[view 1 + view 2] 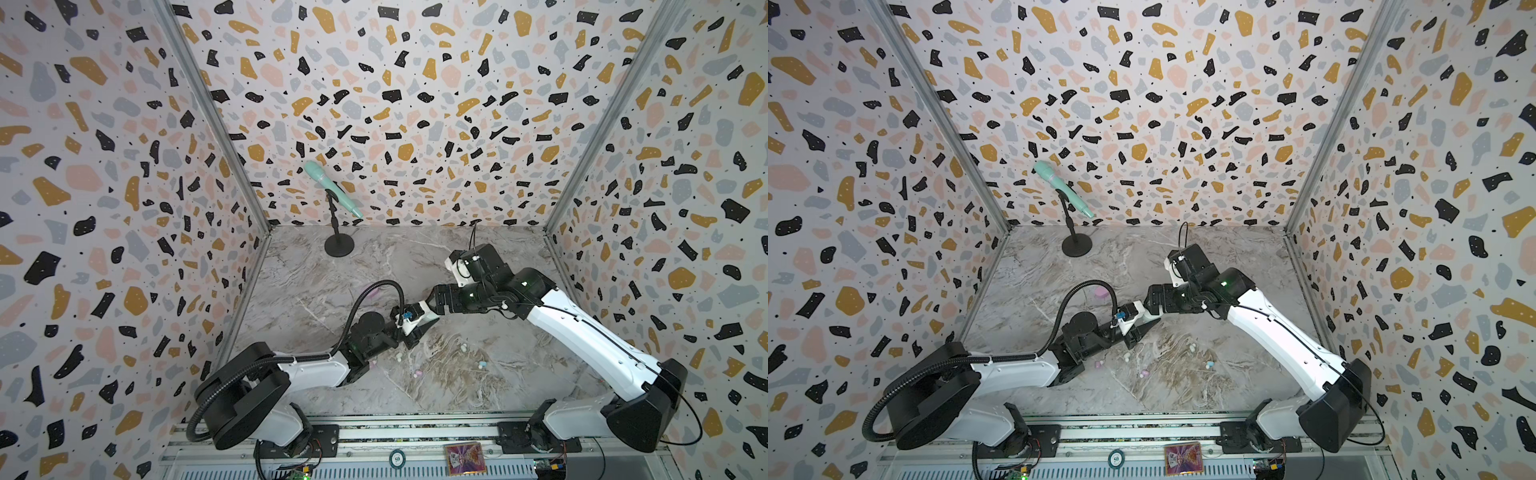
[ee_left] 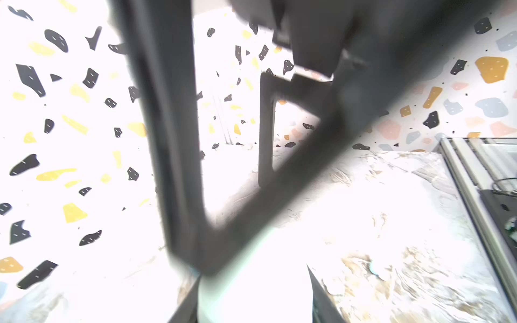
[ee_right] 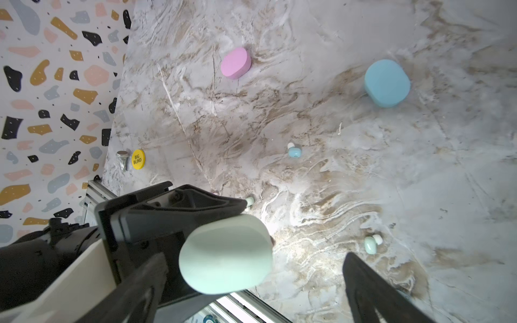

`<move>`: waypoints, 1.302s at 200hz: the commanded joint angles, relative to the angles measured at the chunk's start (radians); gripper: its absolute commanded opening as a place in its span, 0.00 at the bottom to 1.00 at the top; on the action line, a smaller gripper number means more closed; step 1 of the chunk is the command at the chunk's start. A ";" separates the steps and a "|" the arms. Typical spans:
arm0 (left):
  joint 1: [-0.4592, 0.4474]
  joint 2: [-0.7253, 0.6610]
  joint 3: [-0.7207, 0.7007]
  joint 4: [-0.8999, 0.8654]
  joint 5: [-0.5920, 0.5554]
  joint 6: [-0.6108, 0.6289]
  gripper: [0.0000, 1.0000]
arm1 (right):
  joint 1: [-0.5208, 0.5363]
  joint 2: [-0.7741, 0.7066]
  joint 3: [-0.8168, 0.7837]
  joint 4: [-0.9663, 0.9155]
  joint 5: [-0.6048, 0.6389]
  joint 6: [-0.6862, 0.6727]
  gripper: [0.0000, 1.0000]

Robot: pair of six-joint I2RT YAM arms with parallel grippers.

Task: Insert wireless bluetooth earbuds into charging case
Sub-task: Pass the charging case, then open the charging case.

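Note:
In the right wrist view a mint charging case (image 3: 226, 254) is held off the table between the black fingers of my left gripper (image 2: 251, 302), which is shut on it. In the left wrist view the case (image 2: 251, 279) shows as a washed-out pale shape. My right gripper (image 3: 251, 293) is open. Its fingers (image 3: 372, 290) stand wide on either side of the case. On the marble lie several earbuds: a light blue one (image 3: 294, 151), a mint one (image 3: 371, 244) and a whitish one (image 3: 249, 202). In both top views the grippers meet mid-table (image 1: 411, 332) (image 1: 1136, 332) and partly hide the case.
A closed pink case (image 3: 235, 63) and a closed blue case (image 3: 387, 83) rest farther out on the marble. A yellow chip (image 3: 138, 159) lies by the wall. A mint microphone on a black stand (image 1: 339, 245) is at the back. The aluminium rail (image 1: 374, 432) runs along the front.

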State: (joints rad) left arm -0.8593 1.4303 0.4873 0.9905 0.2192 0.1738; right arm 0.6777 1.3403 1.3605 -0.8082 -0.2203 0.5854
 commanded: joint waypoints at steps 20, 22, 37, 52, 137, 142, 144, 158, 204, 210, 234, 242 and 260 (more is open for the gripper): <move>-0.004 -0.052 -0.030 0.052 0.089 -0.091 0.38 | -0.118 -0.092 0.000 -0.073 -0.032 -0.112 0.99; -0.004 -0.056 -0.031 0.051 0.095 -0.098 0.38 | -0.124 -0.095 0.002 -0.080 -0.032 -0.123 0.99; -0.002 -0.082 -0.038 0.037 0.148 -0.142 0.38 | -0.150 -0.111 0.015 -0.118 -0.021 -0.228 0.99; 0.000 -0.114 -0.037 -0.002 0.209 -0.158 0.38 | -0.148 -0.124 0.028 -0.143 -0.016 -0.332 1.00; 0.040 -0.063 0.080 -0.139 0.495 -0.172 0.37 | 0.035 -0.208 0.026 -0.101 0.002 -0.710 0.89; 0.041 -0.057 0.089 -0.147 0.504 -0.166 0.36 | 0.037 -0.207 0.028 -0.102 -0.009 -0.721 0.88; 0.042 -0.053 0.092 -0.149 0.507 -0.163 0.36 | 0.037 -0.207 0.028 -0.102 -0.014 -0.726 0.88; 0.043 -0.045 0.114 -0.192 0.523 -0.127 0.36 | 0.042 -0.209 0.016 -0.105 -0.039 -0.750 0.87; 0.055 -0.046 0.139 -0.299 0.546 -0.043 0.35 | 0.081 -0.235 -0.048 -0.091 -0.083 -0.800 0.84; 0.056 -0.047 0.137 -0.299 0.546 -0.044 0.35 | 0.085 -0.240 -0.058 -0.088 -0.083 -0.804 0.84; 0.055 -0.051 0.131 -0.296 0.547 -0.042 0.35 | 0.096 -0.246 -0.089 -0.083 -0.065 -0.810 0.81; 0.055 -0.054 0.130 -0.293 0.546 -0.045 0.35 | 0.099 -0.245 -0.100 -0.082 -0.063 -0.812 0.80; 0.055 -0.058 0.131 -0.289 0.545 -0.051 0.34 | 0.112 -0.253 -0.128 -0.064 -0.060 -0.808 0.79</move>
State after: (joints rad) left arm -0.8116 1.3907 0.6067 0.6731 0.7406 0.1104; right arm 0.7746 1.1133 1.2552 -0.9024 -0.2798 -0.2070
